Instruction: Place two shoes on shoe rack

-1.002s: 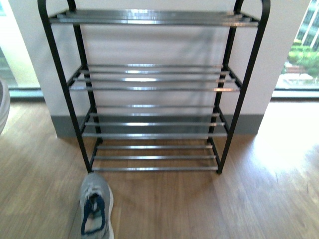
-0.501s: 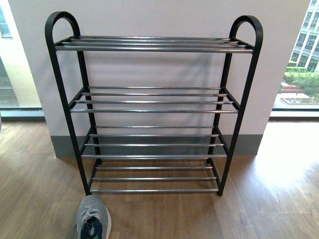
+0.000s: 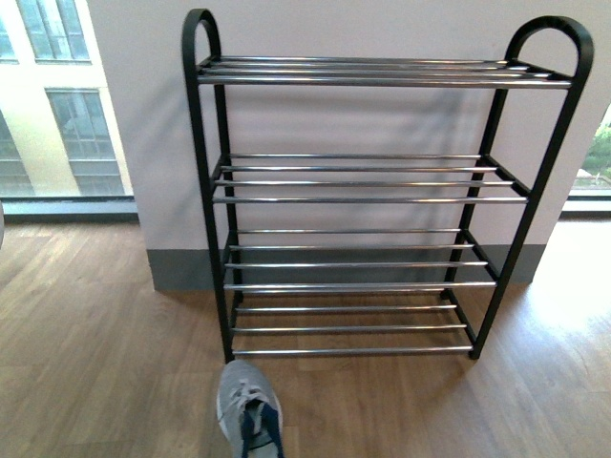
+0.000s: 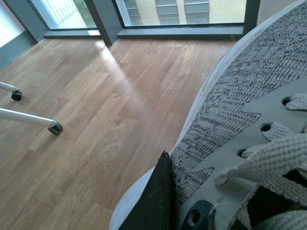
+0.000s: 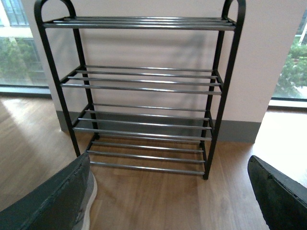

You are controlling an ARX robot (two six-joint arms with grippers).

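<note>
Looking down your left wrist camera, the left gripper (image 4: pixel 180 207) clamps a grey knit sneaker (image 4: pixel 249 96), one dark finger (image 4: pixel 156 201) pressed against its side, above the wood floor (image 4: pixel 96 96). Your right gripper (image 5: pixel 168 160) hangs spread wide, facing the shoe rack (image 5: pixel 144 88). The other sneaker (image 3: pixel 248 412) lies on the floor before the rack's front left leg.

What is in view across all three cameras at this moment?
shoe rack: one, black frame, chrome rods, against the white wall, no shoes on it.
sneakers: two, grey knit, white sole, one at the left gripper, one in front of the rack's left end.
caster legs: two, white, on the floor, left wrist view.
floor: brown wood.
windows: both sides of the wall.
left gripper finger: one visible, dark, against the sneaker; grip unclear.
right gripper: dark fingers wide apart, nothing between.
</note>
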